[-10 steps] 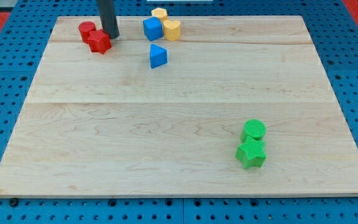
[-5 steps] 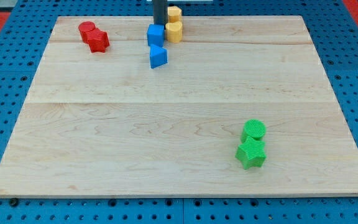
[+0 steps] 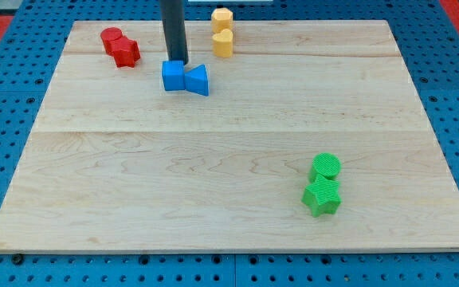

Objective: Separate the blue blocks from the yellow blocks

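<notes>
Here my tip (image 3: 177, 61), a plain rod tool without jaws, touches the blue cube (image 3: 173, 76) from above.

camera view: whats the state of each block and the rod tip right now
my tip: down on the board, at the top edge of the blue cube
blue cube: touching the blue wedge-like block
blue wedge-like block: apart from the yellows
two yellow blocks: touching each other
two red blocks: touching
two green blocks: touching
</notes>
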### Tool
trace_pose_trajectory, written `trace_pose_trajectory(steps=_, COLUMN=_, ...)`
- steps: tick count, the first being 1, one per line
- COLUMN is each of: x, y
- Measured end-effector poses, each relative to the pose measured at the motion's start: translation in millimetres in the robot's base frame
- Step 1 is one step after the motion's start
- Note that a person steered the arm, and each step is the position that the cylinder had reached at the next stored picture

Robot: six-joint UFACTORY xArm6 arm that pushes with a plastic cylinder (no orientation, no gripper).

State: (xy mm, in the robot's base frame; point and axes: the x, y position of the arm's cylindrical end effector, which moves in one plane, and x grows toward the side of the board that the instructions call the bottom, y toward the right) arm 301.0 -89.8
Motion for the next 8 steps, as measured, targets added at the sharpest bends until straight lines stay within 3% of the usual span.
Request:
trace_pose_trajectory(steps=2, x=6, y=-4)
trace_pose_trajectory(steps=3, x=9, y=-53)
trace_pose_trajectory(steps=4, x=27, y=-46)
trace_pose_trajectory(steps=5, x=34, y=-29)
trace_pose_trajectory(steps=8, x=36, y=129)
